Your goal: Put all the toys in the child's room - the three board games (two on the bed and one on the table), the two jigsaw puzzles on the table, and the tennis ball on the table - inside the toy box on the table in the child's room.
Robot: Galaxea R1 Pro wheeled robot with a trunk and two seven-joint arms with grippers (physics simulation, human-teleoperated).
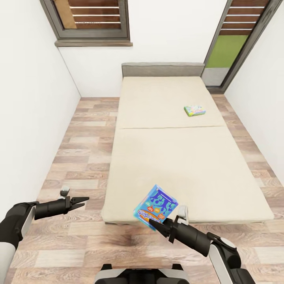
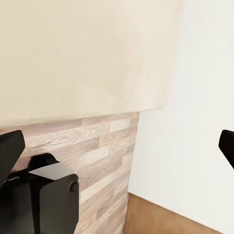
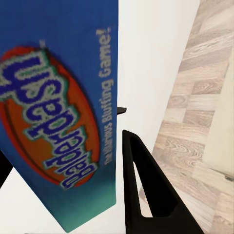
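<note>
A blue board game (image 1: 156, 207) printed with an orange logo is held up over the near corner of the bed (image 1: 157, 98), tilted, with my right gripper (image 1: 157, 224) shut on its lower edge. In the right wrist view the same blue board game (image 3: 63, 122) stands edge-on next to one black finger (image 3: 141, 190). A second board game (image 1: 194, 111), pale green and blue, lies flat on the far right part of the mattress. My left gripper (image 1: 83, 202) hangs open over the floor, left of the bed's near corner. In the left wrist view the left gripper (image 2: 117, 146) holds nothing between its fingers.
The bed fills the middle of the room, headboard (image 1: 162, 69) against the far wall. Strips of wood-plank floor (image 1: 85, 157) run along both of its sides. A white wall (image 1: 27, 98) closes the left, with a grey-framed window (image 1: 92, 19) behind and a tall window (image 1: 236, 43) at far right.
</note>
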